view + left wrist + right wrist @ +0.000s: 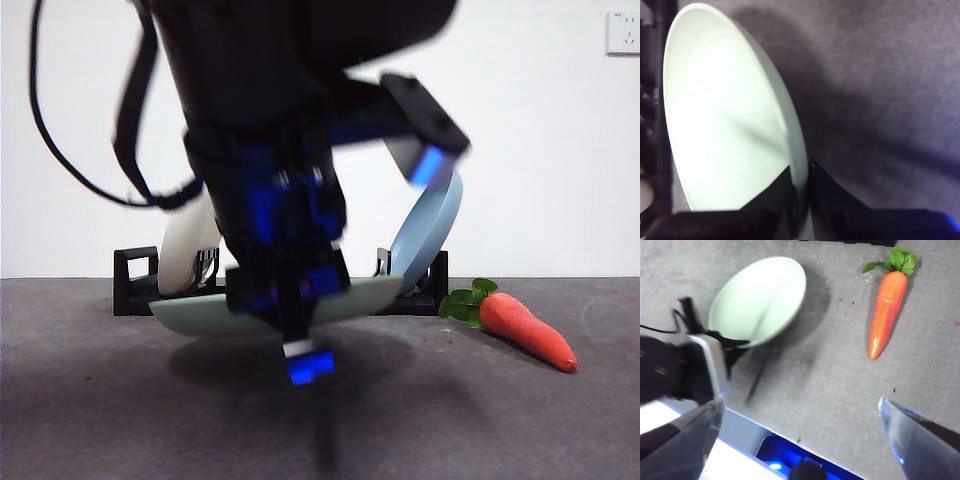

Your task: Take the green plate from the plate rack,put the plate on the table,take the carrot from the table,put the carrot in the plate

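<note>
The left tool is gripping the green plate by its rim, one black jaw lying over the plate's inner face and the other pressing against its outer side, so the rim is pinched between them. In the front view the same left tool is coming down from above as a big dark mass with blue lights, and the green plate is lying nearly level in its grip, just in front of the plate rack. A dark shadow is showing on the desk under the plate, so the plate seems to be hanging a little above the surface, though I cannot tell whether any part of its edge is touching down.

Two plates are standing in the plate rack behind the green plate: a cream-white plate toward the end with the square loop handle, and a blue plate leaning at the other end.

The carrot is lying on the desk beside the blue-plate end of the rack, well apart from the left tool, its green leafy top pointing toward the rack.

The right tool is hanging open above the desk, its jaws spread wide and holding nothing. From its view the carrot is lying beside the green plate, apart from it.
</note>
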